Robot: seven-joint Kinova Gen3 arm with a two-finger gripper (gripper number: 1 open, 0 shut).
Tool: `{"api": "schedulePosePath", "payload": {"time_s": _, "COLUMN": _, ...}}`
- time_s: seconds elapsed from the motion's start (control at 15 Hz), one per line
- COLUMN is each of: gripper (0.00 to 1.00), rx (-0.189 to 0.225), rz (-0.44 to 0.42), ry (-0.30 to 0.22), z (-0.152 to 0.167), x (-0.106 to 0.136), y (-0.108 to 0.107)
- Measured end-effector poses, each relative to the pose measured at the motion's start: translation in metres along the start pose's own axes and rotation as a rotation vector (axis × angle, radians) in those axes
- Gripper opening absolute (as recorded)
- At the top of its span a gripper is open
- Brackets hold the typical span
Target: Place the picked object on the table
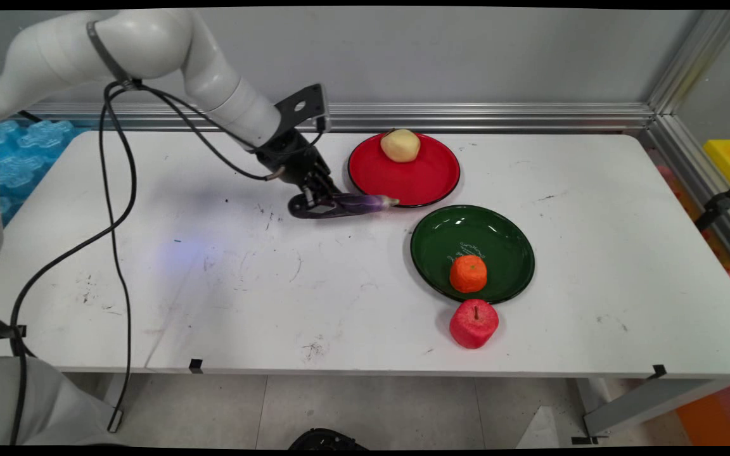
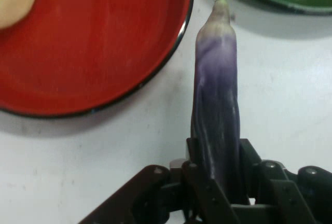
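Hand view shows the gripper closed tight around one end of a long purple eggplant. The eggplant is smooth, paler near its greenish tip, and is held above the table, its tip at about 7 o'clock from the red plate.

Two plates — four fruits.

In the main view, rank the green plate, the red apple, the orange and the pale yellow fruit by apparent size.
1. green plate, clearly the largest.
2. red apple.
3. orange and pale yellow fruit look about alike; the yellow one sits farther from the camera on the red plate, so I won't rank them.
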Motion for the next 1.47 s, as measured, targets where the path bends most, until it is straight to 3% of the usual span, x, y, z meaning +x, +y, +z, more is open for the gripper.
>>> {"api": "schedulePosePath", "payload": {"time_s": 0.53, "gripper": 0.0, "rx": -0.005, "rz": 0.001, "ry": -0.009, "z": 0.01, "x": -0.031, "y": 0.002}}
{"api": "schedulePosePath", "payload": {"time_s": 1.07, "gripper": 0.0, "rx": -0.001, "rz": 0.021, "ry": 0.027, "z": 0.037, "x": -0.036, "y": -0.003}}
{"api": "schedulePosePath", "payload": {"time_s": 1.13, "gripper": 1.0, "rx": 0.0, "rz": 0.022, "ry": 0.033, "z": 0.04, "x": -0.036, "y": -0.004}}
{"api": "schedulePosePath", "payload": {"time_s": 1.47, "gripper": 1.0, "rx": 0.007, "rz": 0.008, "ry": 0.059, "z": 0.047, "x": -0.029, "y": -0.006}}
